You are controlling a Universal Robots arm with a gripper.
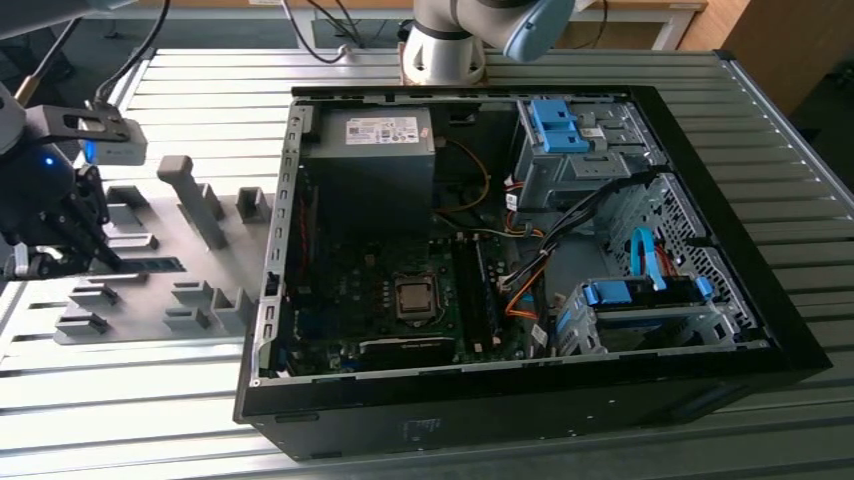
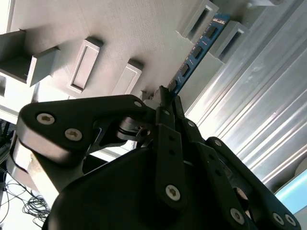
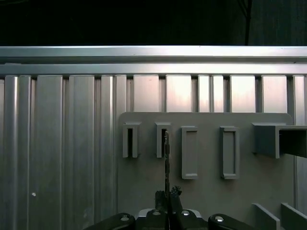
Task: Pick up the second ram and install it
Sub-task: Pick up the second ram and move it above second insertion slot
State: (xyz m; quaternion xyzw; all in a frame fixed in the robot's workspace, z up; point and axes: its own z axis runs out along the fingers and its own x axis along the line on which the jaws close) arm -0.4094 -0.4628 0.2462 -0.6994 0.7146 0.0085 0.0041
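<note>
The second ram (image 2: 196, 50) is a thin blue circuit-board stick held on edge above the grey fixture plate (image 2: 120, 33). Its far end hangs above two grey holder blocks. My gripper (image 2: 168, 98) is shut on its near end. In the first wrist view the ram (image 3: 166, 158) shows edge-on as a dark line running from the gripper (image 3: 168, 194) to a holder slot. In the exterior view the gripper (image 1: 94, 258) hangs over the fixture plate (image 1: 174, 240) at the exterior view's left, with the ram (image 1: 150, 264) beside it.
An open black computer case (image 1: 534, 250) lies to the exterior view's right of the plate, with memory slots (image 1: 474, 285) beside the processor socket (image 1: 415, 297). Blue drive latches (image 1: 554, 125) and cables fill its far side. The arm's base (image 1: 447, 50) stands behind it on the slatted aluminium table (image 1: 160, 400).
</note>
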